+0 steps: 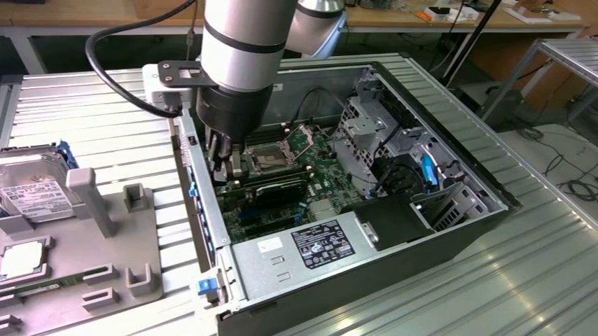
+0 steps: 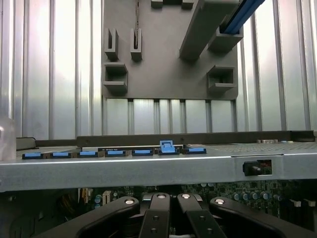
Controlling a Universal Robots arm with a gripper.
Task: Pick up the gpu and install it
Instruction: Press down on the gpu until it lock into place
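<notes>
One gpu (image 1: 276, 189) on edge | long axis along exterior view's left-right | gripper (image 1: 221, 171) jaws together

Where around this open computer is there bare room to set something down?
The ribbed silver metal table is bare at the exterior view's right of the open black computer case, and in the strip beyond the grey slotted holder tray. Crowded: inside the case, where the black gripper reaches, and the tray itself.
</notes>
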